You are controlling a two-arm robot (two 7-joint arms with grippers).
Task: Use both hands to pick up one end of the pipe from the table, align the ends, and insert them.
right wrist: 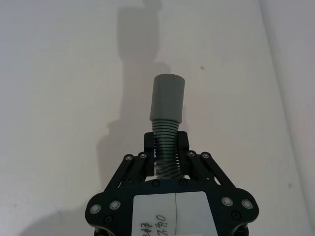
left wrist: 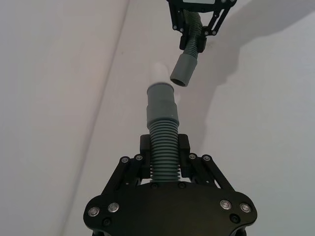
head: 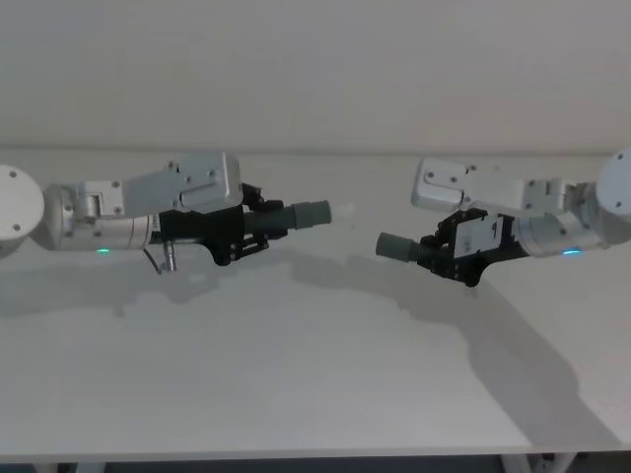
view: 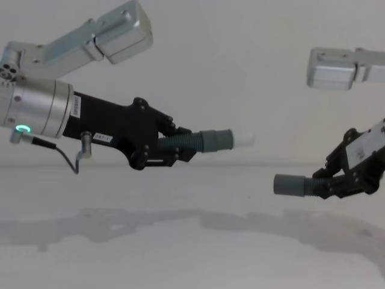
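Both pieces are held clear of the matte white tabletop point(head: 296, 384), ends facing, not yet joined. The black plastic left gripper point(head: 258, 230) has its jaws closed on the ribbed body of the straight dark grey corrugated hose piece point(left wrist: 163, 135), whose smooth grey collar point(view: 216, 139) and small white plug tip point(view: 242, 139) project toward the robot's right. The black plastic right gripper point(head: 441, 252) has its jaws clamped on the second dark grey corrugated hose piece point(right wrist: 166, 130), its smooth grey open cuff point(view: 292, 184) pointing toward the left. A clear gap separates tip and cuff. In the chest view the tip sits higher than the cuff; in the left wrist view the cuff mouth lies beside the tip and is tilted off the collar's axis. The step in hand is judged to be alignment. To do it well: level the two ends first, turn the cuff until its bore looks straight down the plug, and only then close the gap along that shared line. Both grips sit just behind the rigid ends, which should limit hose flex.
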